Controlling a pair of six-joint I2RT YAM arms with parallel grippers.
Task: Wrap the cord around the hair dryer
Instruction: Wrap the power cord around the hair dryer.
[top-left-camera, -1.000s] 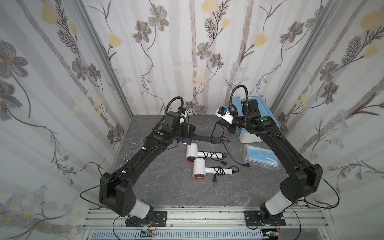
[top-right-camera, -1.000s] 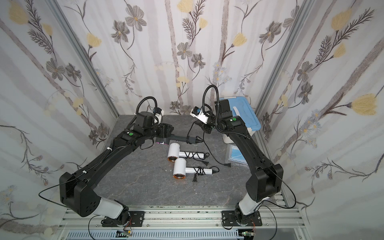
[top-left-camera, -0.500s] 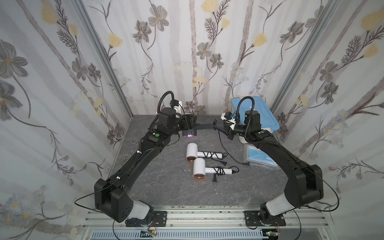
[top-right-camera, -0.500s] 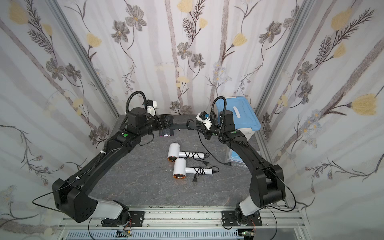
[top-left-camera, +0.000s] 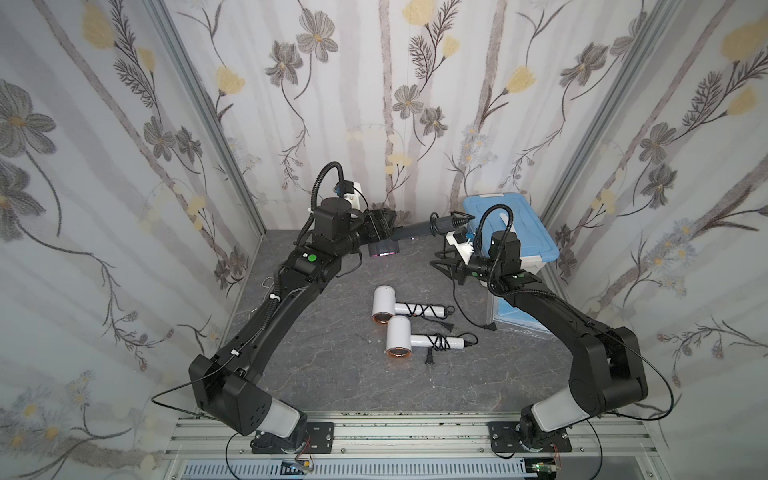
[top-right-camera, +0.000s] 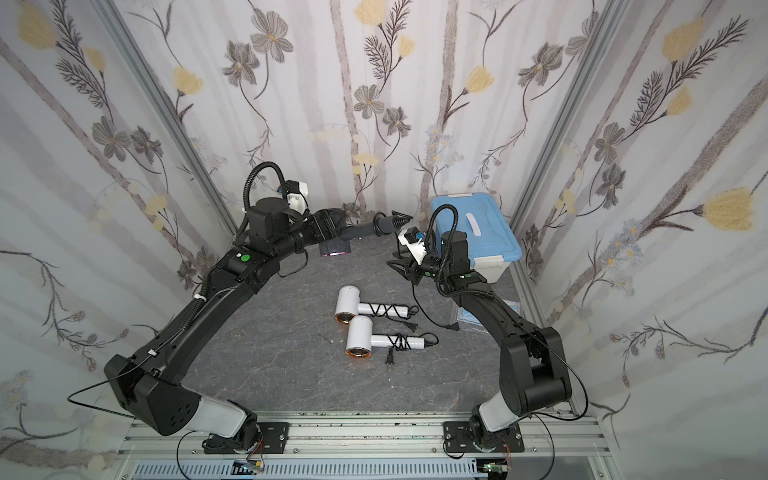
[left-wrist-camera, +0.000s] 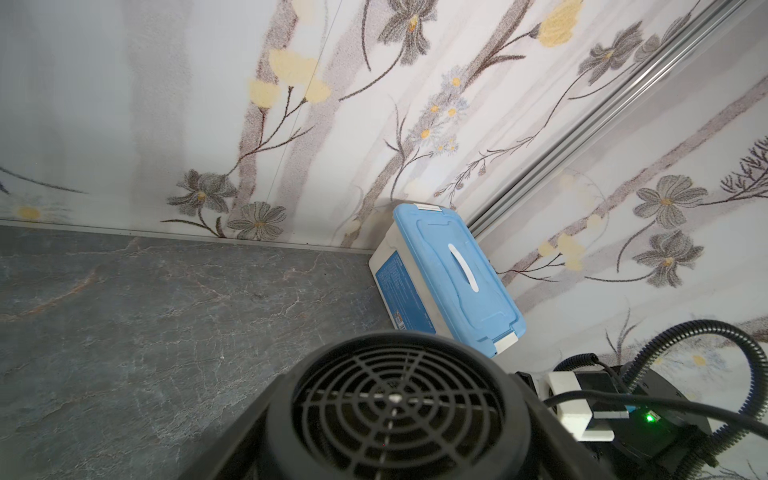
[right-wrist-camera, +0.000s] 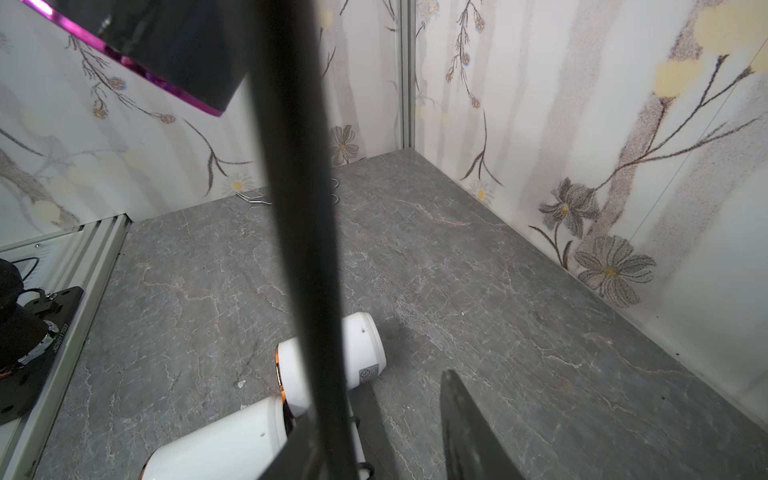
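one black dryer in left claw's grip

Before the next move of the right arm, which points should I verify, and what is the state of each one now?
1. The left gripper holds the dark hair dryer off the table: ok.
2. Turns of cord sit near the end of its handle: ok.
3. The right gripper has its jaws apart: ok.
4. The right gripper is free of the cord: cannot tell.
5. All the cord is wound: not ok; a loose length hangs down and its plug lies on the table.
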